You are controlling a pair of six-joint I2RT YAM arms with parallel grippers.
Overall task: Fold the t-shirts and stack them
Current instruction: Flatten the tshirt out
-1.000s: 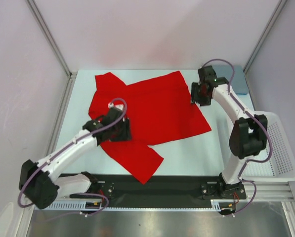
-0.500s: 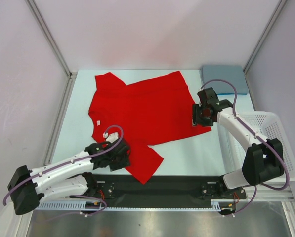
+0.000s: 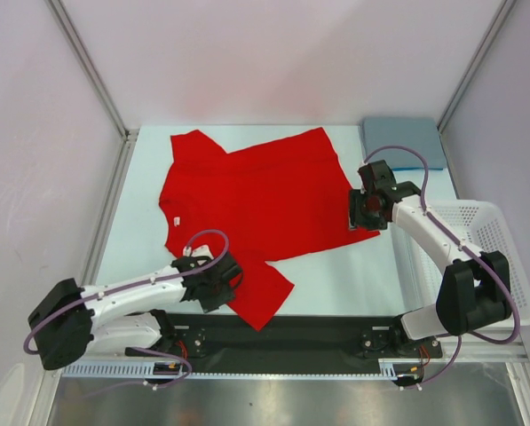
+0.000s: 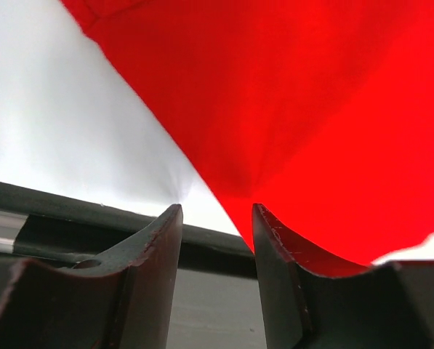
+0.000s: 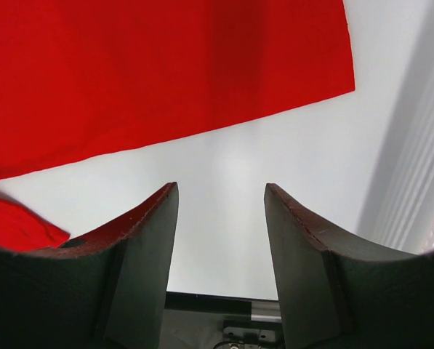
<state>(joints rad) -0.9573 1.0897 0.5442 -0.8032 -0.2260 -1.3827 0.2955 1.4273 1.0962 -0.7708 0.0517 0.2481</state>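
The red t-shirt [image 3: 265, 200] lies spread flat on the table, its white neck label [image 3: 176, 220] at the left edge and one sleeve reaching toward the near rail. The slate blue t-shirt [image 3: 405, 142] lies folded square at the back right corner. My left gripper [image 3: 218, 288] hovers low over the shirt's near left edge. In the left wrist view it [image 4: 217, 218] is open, with the red t-shirt's [image 4: 311, 109] edge beside the right finger [image 4: 275, 247] and nothing between the jaws. My right gripper [image 3: 362, 215] is open above bare table [image 5: 220, 196], just off the red t-shirt's [image 5: 166, 65] right hem.
A white mesh basket [image 3: 504, 266] stands at the right edge of the table and shows at the right of the right wrist view [image 5: 420, 182]. A black rail [image 3: 282, 333] runs along the near edge. Metal frame posts rise at the back corners.
The left arm has drawn back toward the near edge along the shirt's left side, its jaws narrowing. The right arm has come forward from the back right corner, uncovering the blue t-shirt.
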